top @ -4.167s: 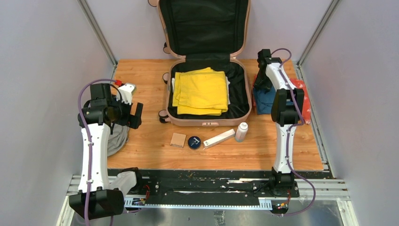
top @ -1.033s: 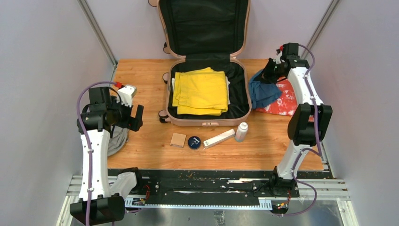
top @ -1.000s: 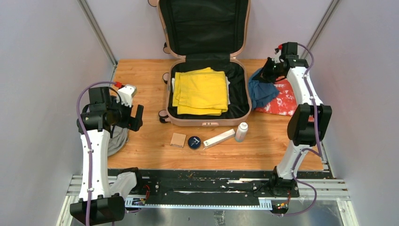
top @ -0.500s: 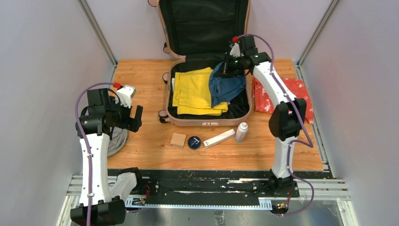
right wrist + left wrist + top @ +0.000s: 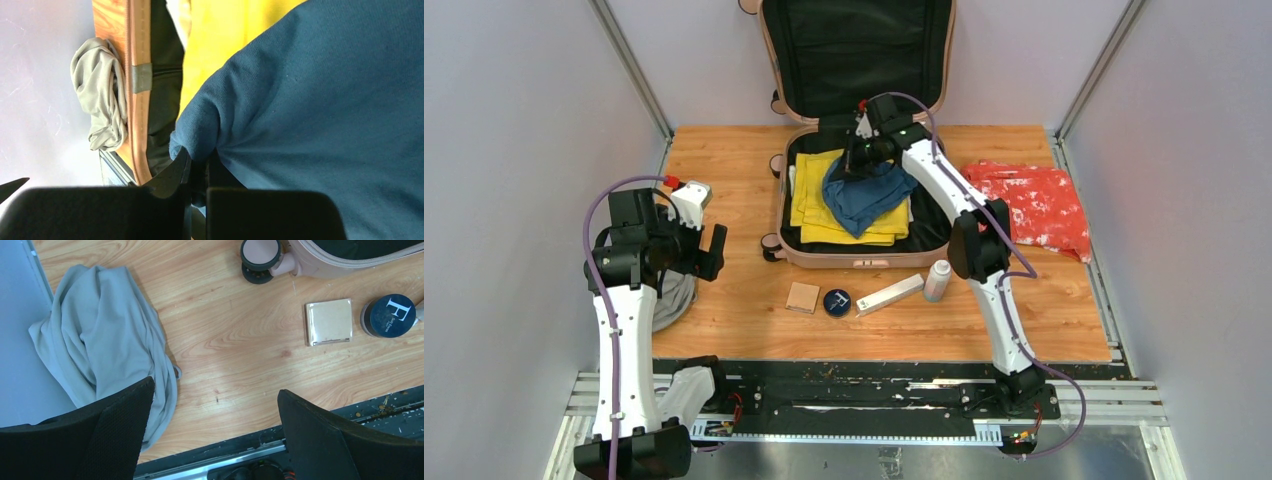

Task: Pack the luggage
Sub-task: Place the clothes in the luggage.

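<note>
Over one luggage, one right hand pinches one blue cloth.

We record that the right gripper has travelled from the table to the right of the luggage to a position over its open lower shell. The blue garment previously lay beneath the gripper on the red patterned cloth. It has come along, is pinched in the closed jaws, and hangs directly below the gripper over the yellow cloth. The red patterned cloth, formerly half covered, now lies fully exposed and spread wider, well to the gripper's right. The right arm, earlier stretched straight ahead, now reaches out across the shell.
</note>
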